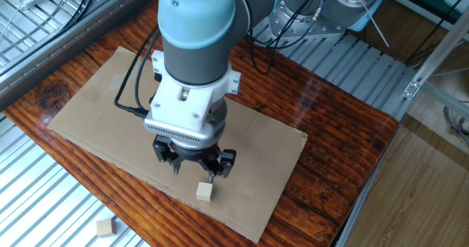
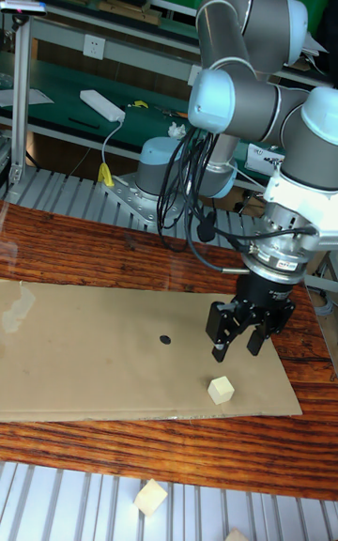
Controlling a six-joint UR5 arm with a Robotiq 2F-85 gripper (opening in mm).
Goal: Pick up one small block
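The small block [image 1: 204, 192] is a pale wooden cube lying on the cardboard sheet [image 1: 95, 108] near its front edge. In the tall fixed view the small block [image 2: 221, 390] sits just below and slightly left of the fingers. My gripper [image 1: 196, 171] hangs a little above and behind the cube, fingers pointing down, open, with nothing between them. In the tall fixed view my gripper [image 2: 235, 349] is apart from the cube, not touching it.
A second pale block [image 1: 106, 227] lies off the cardboard on the metal slats in front of the wooden table [image 1: 344, 152]; in the tall fixed view this second block [image 2: 150, 497] is low in the picture. A black dot [image 2: 165, 339] marks the cardboard. Cables trail behind the arm.
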